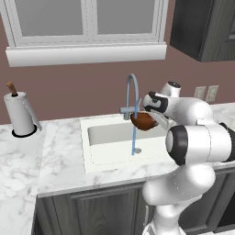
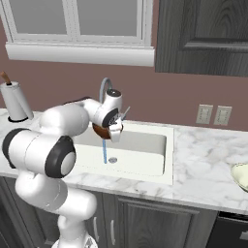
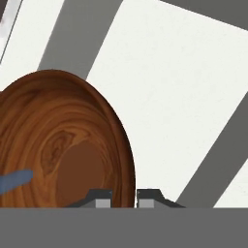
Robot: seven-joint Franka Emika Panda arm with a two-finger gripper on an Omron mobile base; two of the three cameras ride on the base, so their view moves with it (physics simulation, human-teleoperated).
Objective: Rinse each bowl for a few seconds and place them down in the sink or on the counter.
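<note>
My hand (image 3: 124,197) is pinched narrow on the bowl's (image 1: 143,120) rim, holding it tilted above the sink (image 1: 98,161), just at 3 o'clock of the faucet (image 1: 131,94). A thin blue stream (image 1: 134,137) falls into the bowl's hollow. To rinse well, I judge I should keep the hollow under the water, roll my wrist slowly so the stream sweeps the whole inside, and not loosen on the thin rim. The bowl is glossy reddish-brown, shallow and round, with swirling wood grain and a darker flat patch in its centre. The surface (image 1: 27,160) rings the sink.
</note>
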